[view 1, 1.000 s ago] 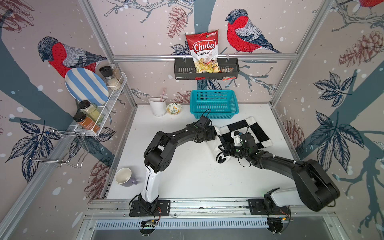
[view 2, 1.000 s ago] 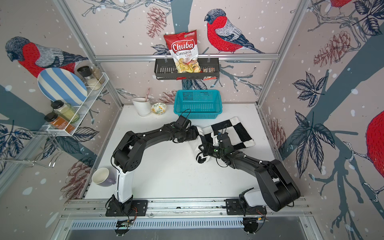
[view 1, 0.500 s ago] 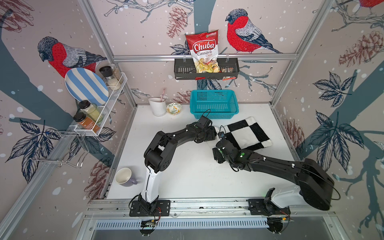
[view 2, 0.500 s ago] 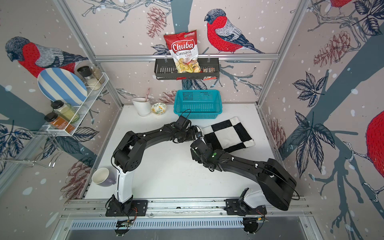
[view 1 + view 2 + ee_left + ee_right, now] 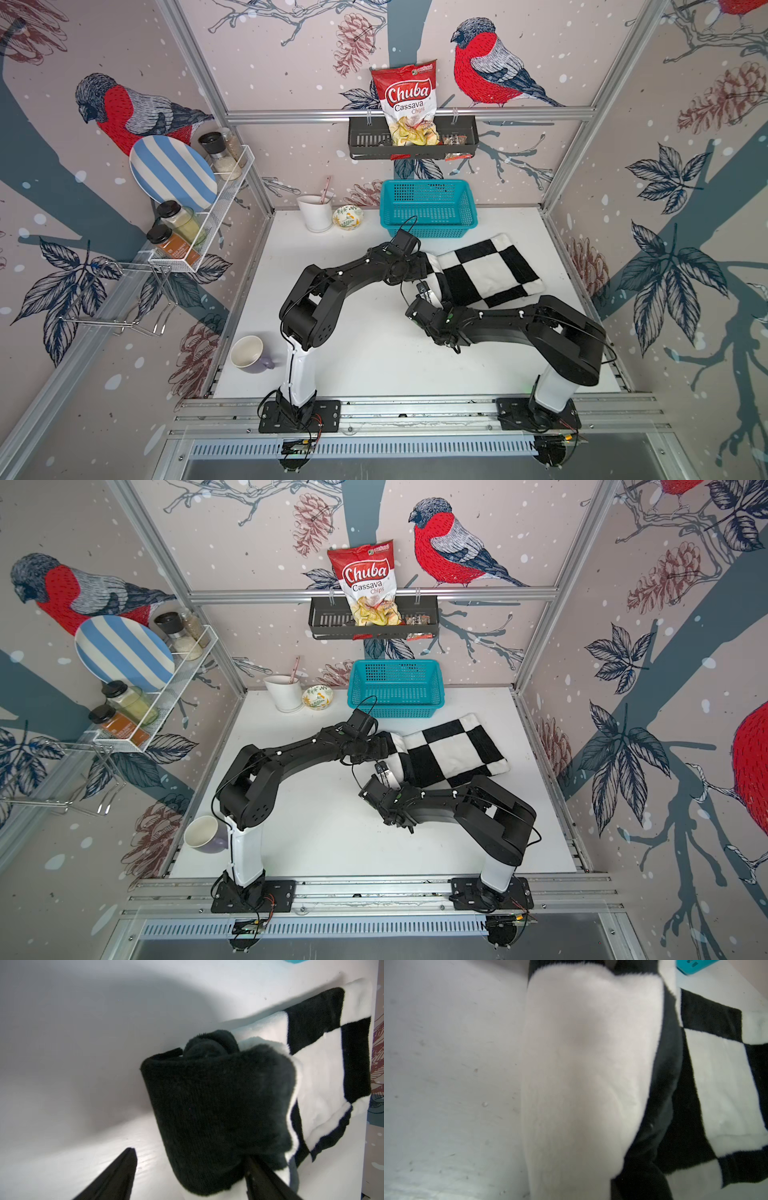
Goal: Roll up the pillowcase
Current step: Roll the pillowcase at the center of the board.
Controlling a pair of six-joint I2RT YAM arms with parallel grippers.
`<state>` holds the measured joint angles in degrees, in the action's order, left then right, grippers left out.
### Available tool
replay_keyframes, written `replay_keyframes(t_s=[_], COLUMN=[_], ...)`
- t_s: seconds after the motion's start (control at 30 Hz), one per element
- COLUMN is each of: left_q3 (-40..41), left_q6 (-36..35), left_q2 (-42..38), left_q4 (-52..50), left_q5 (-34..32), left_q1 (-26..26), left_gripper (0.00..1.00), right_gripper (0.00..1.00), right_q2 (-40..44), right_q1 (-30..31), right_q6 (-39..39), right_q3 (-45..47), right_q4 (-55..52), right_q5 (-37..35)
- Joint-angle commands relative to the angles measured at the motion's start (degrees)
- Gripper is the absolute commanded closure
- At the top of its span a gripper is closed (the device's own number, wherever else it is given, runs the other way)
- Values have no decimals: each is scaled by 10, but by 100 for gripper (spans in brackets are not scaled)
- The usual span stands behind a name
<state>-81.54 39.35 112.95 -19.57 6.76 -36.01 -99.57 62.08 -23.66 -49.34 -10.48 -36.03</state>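
Checkered pillowcase (image 5: 486,270) on desk (image 5: 374,365), far right, just near of teal basket (image 5: 428,208); left end rolled, rest flat; left hand (image 5: 190,1155) open, straddling roll; right hand (image 5: 426,293) at roll's near end, grip cannot tell.

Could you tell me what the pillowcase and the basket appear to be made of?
Pillowcase: soft plush fabric, probably fleece; fuzzy matte pile and a thick rolled end. Basket: likely rigid plastic; uniform teal, moulded grid of holes.

Plush, fuzzy pillowcase (image 5: 486,272) (cloth) on smooth matt white table (image 5: 374,365).
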Motion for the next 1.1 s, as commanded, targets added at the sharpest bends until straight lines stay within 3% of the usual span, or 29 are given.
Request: replay_keyframes(t_s=[0.0, 0.17, 0.27, 0.5, 0.7, 0.87, 1.0, 1.07], left_q3=[11, 48, 69, 110, 102, 67, 31, 8], left_q6=[-14, -23, -29, -21, -1, 7, 11, 14], left_q2=[-39, -99, -121, -137, -112, -59, -13, 11], left_q4=[-20, -20, -18, 6, 33, 43, 41, 26], left_q5=[-20, -20, -20, -12, 11, 21, 20, 14], left_q1=[15, 44, 53, 57, 41, 21, 4, 0], left_gripper=[17, 17, 17, 18, 18, 18, 19, 19], right_gripper=[100, 100, 100, 100, 99, 97, 88, 74], right_q2=[2, 44, 76, 139, 124, 105, 99, 105], right_q1=[17, 16, -18, -169, -297, -373, -402, -410], right_q6=[-33, -27, -26, -51, -113, -172, -172, -160], right_q3=[-13, -11, 14, 120, 195, 236, 236, 231], right_q4=[6, 68, 104, 209, 324, 412, 412, 389], right_q5=[92, 199, 281, 504, 672, 767, 796, 782])
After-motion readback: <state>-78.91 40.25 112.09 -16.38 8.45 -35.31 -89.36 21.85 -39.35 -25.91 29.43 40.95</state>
